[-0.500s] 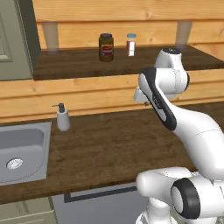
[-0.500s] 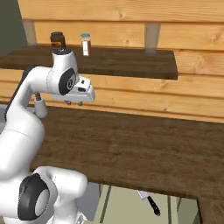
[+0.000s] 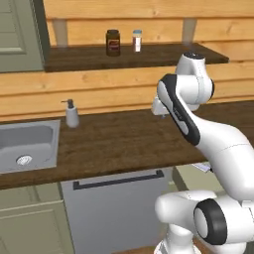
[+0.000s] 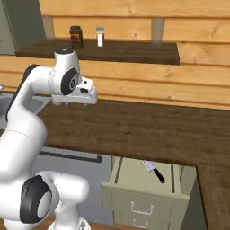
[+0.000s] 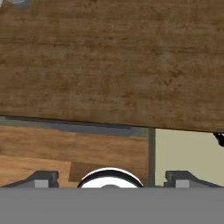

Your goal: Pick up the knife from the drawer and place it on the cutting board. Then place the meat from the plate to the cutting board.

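Your pincer [image 4: 75, 104] is hovering well up near the dark brown surface's front edge, over the floor just in front of it, and it is gripping nothing. From the hand camera its fingertips [image 5: 43, 179] are sitting far apart, so the jaws are spread wide.

The knife [image 4: 153, 171] is lying inside the pulled-out sage-green drawer [image 4: 143, 197], below the front edge of the surface and off to the arm's right. Its pale blade is pointing back toward the cabinet and its black handle toward the drawer front. It is sitting well apart from your pincer, lower and to the right of it. In the hand camera, only the dark tip of the knife [image 5: 218, 138] is peeking in at the right edge, over the drawer's pale floor [image 5: 183, 151].

On the shelf [image 4: 112, 49] behind, a dark jar [image 4: 76, 37] and a small white bottle [image 4: 100, 36] are standing side by side.
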You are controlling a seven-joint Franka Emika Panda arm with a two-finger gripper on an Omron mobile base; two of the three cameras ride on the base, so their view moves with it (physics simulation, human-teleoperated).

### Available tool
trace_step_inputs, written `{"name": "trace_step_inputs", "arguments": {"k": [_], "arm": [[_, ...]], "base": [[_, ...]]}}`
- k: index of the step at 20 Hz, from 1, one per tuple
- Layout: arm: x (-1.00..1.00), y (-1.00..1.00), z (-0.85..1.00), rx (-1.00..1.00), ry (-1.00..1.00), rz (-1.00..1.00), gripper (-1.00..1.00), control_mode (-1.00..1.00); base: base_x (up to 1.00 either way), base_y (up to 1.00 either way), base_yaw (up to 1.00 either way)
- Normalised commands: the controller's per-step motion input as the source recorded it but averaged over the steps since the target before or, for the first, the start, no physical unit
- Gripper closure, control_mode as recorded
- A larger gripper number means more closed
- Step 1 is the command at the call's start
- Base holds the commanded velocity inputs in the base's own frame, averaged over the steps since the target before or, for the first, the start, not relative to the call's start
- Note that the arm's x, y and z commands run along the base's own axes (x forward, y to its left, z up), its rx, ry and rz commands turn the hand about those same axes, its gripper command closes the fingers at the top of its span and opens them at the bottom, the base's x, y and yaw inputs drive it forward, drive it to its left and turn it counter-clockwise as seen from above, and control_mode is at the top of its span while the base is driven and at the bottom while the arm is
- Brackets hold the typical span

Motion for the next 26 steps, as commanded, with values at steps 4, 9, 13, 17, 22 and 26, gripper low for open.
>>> {"name": "trace_step_inputs", "arguments": {"k": [4,9,13,17,22,26], "arm": [[0.00,0.00,0.00,0.00,0.00,0.00,-1.00,1.00],[0.00,0.00,0.00,0.00,0.00,0.00,-1.00,1.00],[0.00,0.00,0.00,0.00,0.00,0.00,-1.00,1.00],[0.00,0.00,0.00,0.00,0.00,0.00,-1.00,1.00],[0.00,0.00,0.00,0.00,0.00,0.00,-1.00,1.00],[0.00,0.00,0.00,0.00,0.00,0.00,-1.00,1.00]], "base": [[-0.63,-0.14,-0.37],[-0.01,-0.43,-0.85],[0.00,-0.52,-0.84],[0.01,-0.62,-0.79],[0.27,-0.46,-0.63],[0.31,-0.13,-0.33]]}}
